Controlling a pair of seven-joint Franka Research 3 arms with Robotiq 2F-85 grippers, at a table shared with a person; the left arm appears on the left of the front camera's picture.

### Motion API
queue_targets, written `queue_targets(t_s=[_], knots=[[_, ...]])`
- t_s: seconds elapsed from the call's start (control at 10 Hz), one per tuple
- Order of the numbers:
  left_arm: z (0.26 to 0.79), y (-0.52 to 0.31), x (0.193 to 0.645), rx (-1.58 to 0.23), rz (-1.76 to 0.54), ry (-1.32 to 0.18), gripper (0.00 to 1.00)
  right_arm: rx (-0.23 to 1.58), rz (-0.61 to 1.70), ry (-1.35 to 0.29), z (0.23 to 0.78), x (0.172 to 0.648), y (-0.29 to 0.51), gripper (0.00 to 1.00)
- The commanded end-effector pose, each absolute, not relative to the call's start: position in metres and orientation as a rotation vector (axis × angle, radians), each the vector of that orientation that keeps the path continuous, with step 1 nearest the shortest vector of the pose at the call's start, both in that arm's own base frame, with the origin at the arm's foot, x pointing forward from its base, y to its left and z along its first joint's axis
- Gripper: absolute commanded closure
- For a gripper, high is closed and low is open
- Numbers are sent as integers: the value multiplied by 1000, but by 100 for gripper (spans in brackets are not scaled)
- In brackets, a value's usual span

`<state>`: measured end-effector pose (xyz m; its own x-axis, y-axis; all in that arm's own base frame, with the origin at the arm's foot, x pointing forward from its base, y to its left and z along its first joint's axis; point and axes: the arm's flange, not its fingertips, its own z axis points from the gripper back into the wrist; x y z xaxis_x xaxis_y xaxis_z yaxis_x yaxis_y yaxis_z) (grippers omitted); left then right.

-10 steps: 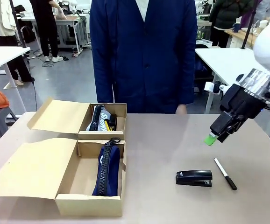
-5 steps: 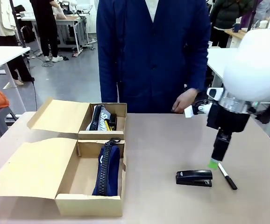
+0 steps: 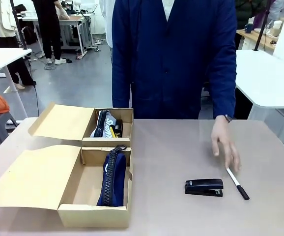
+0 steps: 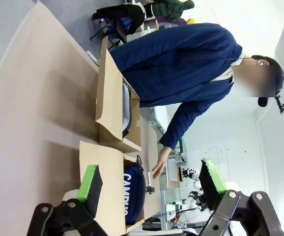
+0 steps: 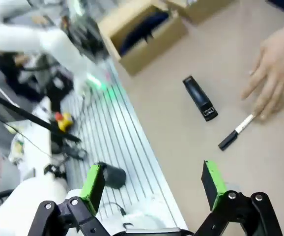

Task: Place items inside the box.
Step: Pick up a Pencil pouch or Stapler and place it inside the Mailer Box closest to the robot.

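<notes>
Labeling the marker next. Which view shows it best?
Front view: the marker lies sharp and whole, right of the stapler, with the person's hand by its white end. Right wrist view shows it whole but blurrier. Left wrist view: too small to tell.

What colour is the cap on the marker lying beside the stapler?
Black; the marker shows best in the front view.
</notes>
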<state>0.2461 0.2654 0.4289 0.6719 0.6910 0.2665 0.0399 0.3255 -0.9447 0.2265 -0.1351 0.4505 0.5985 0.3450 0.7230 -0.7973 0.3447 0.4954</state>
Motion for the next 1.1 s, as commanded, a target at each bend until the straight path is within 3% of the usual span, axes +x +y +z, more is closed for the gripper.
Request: queue_targets(t_s=[0.0,0.3,0.6,1.0], knots=[[429,265,247,-1192,469,-771,0,1282,450,-1084,359,153,-136,0],[429,265,247,-1192,469,-771,0,1192,360,-1145,322,134,-139,0],[429,265,247,-1192,469,-771,0,1055,384,-947,345,168,-115,0],[429,265,247,-1192,469,-771,0,866,751,-578,409,274,-12,0]])
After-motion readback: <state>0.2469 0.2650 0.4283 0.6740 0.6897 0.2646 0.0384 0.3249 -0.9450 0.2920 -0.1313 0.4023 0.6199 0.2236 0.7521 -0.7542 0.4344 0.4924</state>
